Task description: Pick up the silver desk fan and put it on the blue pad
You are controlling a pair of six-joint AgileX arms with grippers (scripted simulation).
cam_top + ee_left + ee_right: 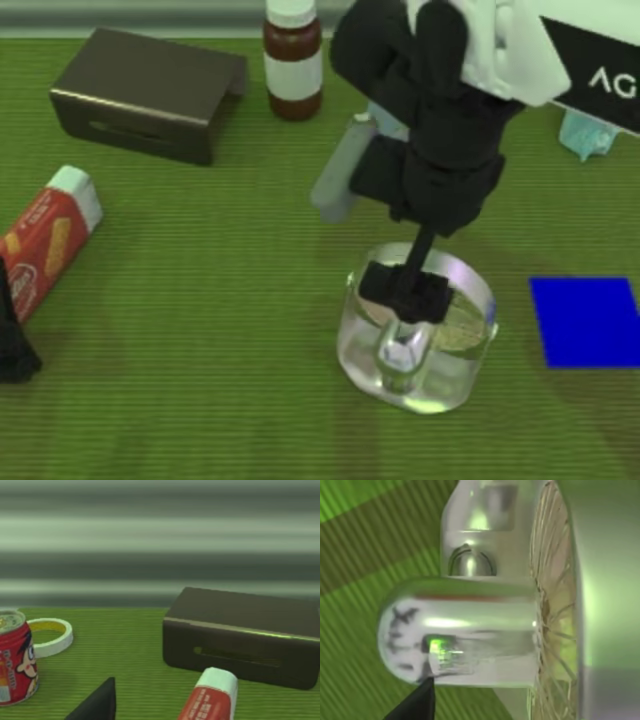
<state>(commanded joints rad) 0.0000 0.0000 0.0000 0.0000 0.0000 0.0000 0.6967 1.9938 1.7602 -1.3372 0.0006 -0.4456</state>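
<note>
Right hand (405,292) is down on the silver desk fan (420,335) mid-table, but I can't tell whether it's gripping. Shiny chrome ring, speckled beige grille facing up, curved stand towards the near edge. Flat blue pad (588,322) lies well right; left hand (12,340) sits parked at the left edge.

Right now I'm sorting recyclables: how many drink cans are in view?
1: the red drink can shows only in the left wrist view, on the green table beside a white tape ring. Others may be hidden.
</note>
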